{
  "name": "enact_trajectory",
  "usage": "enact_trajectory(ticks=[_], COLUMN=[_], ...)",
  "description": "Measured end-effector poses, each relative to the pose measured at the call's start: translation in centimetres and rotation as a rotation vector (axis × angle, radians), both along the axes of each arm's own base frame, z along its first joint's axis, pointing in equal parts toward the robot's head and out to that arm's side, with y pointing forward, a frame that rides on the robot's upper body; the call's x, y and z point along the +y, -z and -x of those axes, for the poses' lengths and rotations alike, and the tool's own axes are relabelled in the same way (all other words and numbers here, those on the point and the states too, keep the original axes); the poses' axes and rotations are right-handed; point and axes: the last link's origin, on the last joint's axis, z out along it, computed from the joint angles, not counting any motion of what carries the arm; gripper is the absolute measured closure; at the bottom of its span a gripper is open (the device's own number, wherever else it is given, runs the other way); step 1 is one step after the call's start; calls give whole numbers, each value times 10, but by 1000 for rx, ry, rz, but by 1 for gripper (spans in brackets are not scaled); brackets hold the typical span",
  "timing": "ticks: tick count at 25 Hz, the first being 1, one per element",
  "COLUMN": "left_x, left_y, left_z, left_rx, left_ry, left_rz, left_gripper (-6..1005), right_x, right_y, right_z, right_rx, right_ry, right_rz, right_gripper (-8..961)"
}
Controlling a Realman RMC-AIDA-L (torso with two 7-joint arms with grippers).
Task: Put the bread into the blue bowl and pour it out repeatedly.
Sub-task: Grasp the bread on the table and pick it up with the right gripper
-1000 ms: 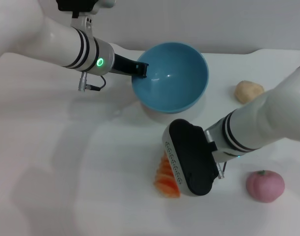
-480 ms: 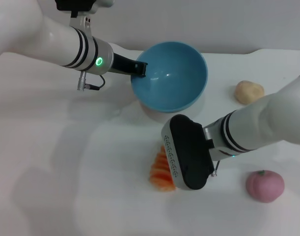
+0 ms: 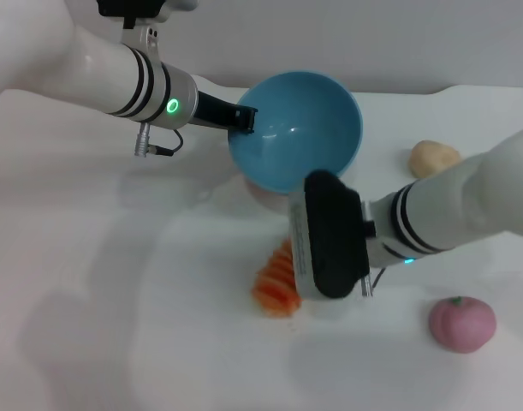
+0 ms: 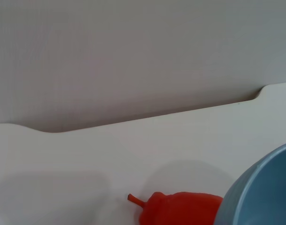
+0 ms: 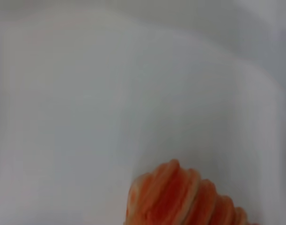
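Near the table's centre, partly under the right gripper (image 3: pixel 306 282), sits the bread (image 3: pixel 276 284): ridged, orange-and-cream striped, one end showing beside the gripper's black body in the head view and filling the lower edge of the right wrist view (image 5: pixel 180 197). Whether the loaf rests on the table (image 3: pixel 158 325) or is already lifted clear cannot be told. Just behind it, the bowl (image 3: pixel 295 128), light blue, deep, empty, tilted toward the camera, its rim pinched by the left gripper (image 3: pixel 246 119), which reads as closed on that rim. Step in hand, by judgement: pick-up of the bread for loading into the bowl; nothing is in the bowl yet. Next move calls for a secure hold on the loaf, a short carry up and back over the rim, and release inside without knocking the held bowl. Right gripper's fingers are hidden beneath its housing; whether they are apart or clamped on the bread cannot be told. Other items: beige lump (image 3: pixel 433 158) to the right of the bowl, pink round fruit (image 3: pixel 462 324) at near right, red-orange pepper (image 4: pixel 178 208) just beside the bowl's outer wall (image 4: pixel 260 192), seen only from the left wrist.
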Motion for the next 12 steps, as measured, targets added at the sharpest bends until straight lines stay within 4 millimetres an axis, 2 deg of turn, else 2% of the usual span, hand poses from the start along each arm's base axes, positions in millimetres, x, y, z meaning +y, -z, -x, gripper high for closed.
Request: enact_trajectory(ticks=[12], left_x=[0], left_y=[0], left_z=[-1], left_rx=[4], left_ry=[4], left_rz=[2], left_gripper=[1001], right_x=[6], right_y=[-15], right_z=[6], right_rx=[68], right_ry=[121], right_rz=[-42], right_gripper=[749])
